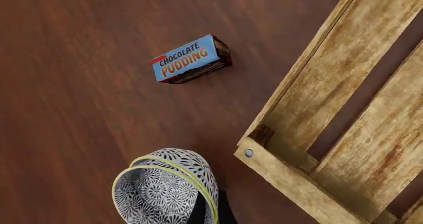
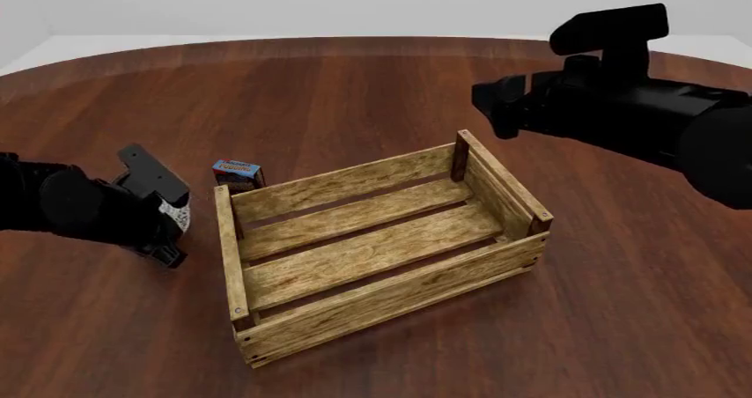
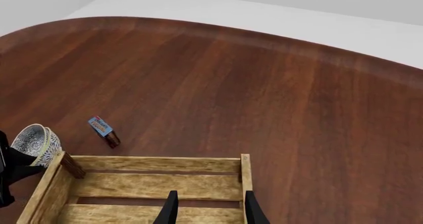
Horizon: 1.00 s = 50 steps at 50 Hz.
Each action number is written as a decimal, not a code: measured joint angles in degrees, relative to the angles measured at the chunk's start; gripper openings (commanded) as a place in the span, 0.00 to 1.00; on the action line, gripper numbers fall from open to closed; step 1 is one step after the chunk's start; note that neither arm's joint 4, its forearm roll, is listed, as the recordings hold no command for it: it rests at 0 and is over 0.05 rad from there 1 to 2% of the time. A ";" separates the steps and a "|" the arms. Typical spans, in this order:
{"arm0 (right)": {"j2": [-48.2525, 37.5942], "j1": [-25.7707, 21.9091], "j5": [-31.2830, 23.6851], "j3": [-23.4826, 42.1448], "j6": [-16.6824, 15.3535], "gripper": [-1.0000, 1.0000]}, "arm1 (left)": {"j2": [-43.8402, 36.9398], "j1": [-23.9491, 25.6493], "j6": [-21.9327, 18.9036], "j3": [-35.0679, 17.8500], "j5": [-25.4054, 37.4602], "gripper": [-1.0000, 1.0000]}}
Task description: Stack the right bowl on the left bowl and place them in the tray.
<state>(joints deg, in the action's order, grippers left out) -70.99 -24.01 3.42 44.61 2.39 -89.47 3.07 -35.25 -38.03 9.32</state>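
My left gripper (image 1: 210, 211) is clamped on the rim of the stacked bowls (image 1: 168, 187), one nested inside the other, held tilted above the bench (image 2: 352, 90) just outside the tray's left end. The tray (image 2: 376, 253) sits mid-bench with nothing in it. My right gripper (image 3: 207, 208) hangs over the tray's far right corner, fingers parted and holding nothing. A small chocolate pudding box (image 2: 236, 174) lies on the bench near the tray's far left corner.
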 measured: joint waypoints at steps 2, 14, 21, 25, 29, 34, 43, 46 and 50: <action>0.13 -0.06 -0.05 -0.03 0.02 1.00 | 0.81 -0.15 0.05 -0.05 0.57 0.00; 0.75 -0.32 -0.29 -0.15 0.24 1.00 | 5.89 -0.52 -0.28 -0.76 3.82 0.00; 1.45 -0.44 -0.59 -0.26 0.43 1.00 | 8.80 -0.05 -0.86 -2.36 6.53 0.00; 1.90 -0.51 -0.79 -0.33 0.54 1.00 | 10.27 0.45 -1.20 -3.42 8.04 0.00; 2.37 -0.56 -1.01 -0.39 0.64 1.00 | 11.44 1.12 -1.53 -4.48 9.32 0.00; 2.92 -0.64 -1.25 -0.45 0.74 1.00 | 12.59 2.08 -1.83 -5.79 10.72 0.00; 3.73 -0.77 -1.62 -0.54 0.85 1.00 | 13.94 3.66 -2.34 -8.15 12.86 0.00; 3.98 -0.80 -1.72 -0.57 0.86 1.00 | 13.88 4.11 -2.54 -8.92 13.33 0.00; 4.15 -0.85 -1.78 -0.60 0.85 1.00 | 13.96 5.52 -2.16 -10.17 14.24 0.00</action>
<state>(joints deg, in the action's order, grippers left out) -66.84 -24.86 1.63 44.01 3.24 -75.51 8.59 -37.41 -48.20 23.57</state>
